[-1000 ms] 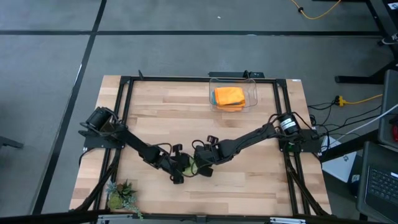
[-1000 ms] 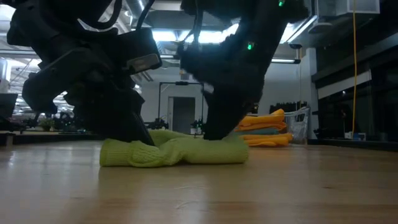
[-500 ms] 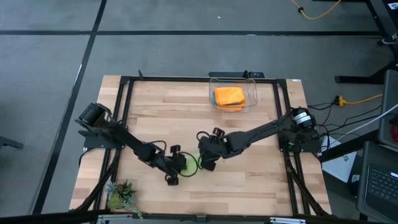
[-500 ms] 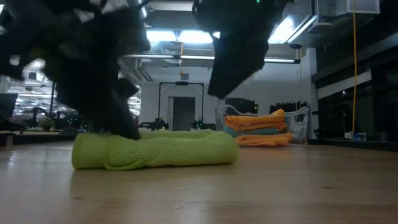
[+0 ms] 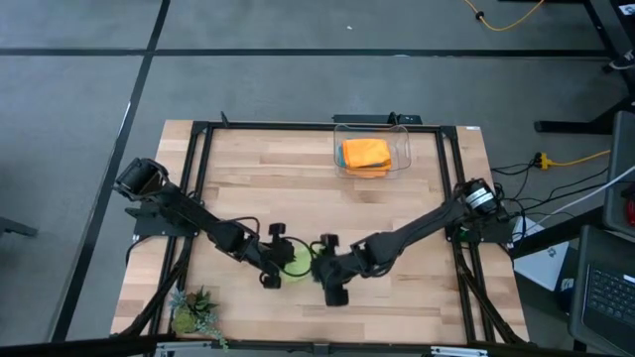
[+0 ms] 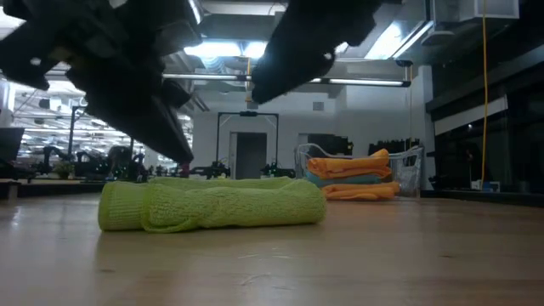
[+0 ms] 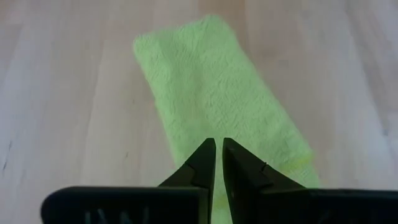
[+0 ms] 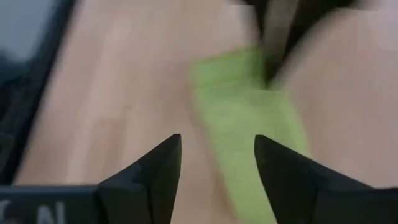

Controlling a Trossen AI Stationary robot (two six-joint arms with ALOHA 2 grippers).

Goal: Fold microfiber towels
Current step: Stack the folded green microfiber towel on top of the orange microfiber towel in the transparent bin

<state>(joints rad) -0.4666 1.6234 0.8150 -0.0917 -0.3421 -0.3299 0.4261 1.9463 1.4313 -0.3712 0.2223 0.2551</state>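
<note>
Over the last second we have let the lime green towel point(image 6: 212, 206) go: a moment ago both grippers pressed down on it in a bunched heap, and now it lies alone on the wooden table point(image 5: 248, 178) near the front edge as a long, flat, folded strip. Our right gripper point(image 8: 217, 155) has lifted clear and hangs just beside the towel with its fingers spread and nothing between them. Our left gripper point(image 7: 218, 163) has also risen off the cloth and hovers above one end of it, fingers pinched almost together and holding nothing. We judge this fold as finished, or close to it, so the towel looks ready to join the folded orange towels point(image 5: 365, 155) stacked in the clear bin point(image 5: 404, 149) at the back of the table. From above, the arms cover most of the green towel, and the right wrist view is smeared, so we cannot tell how neatly its edges line up. A turquoise layer seems to sit between the orange ones, but we cannot be sure.
</note>
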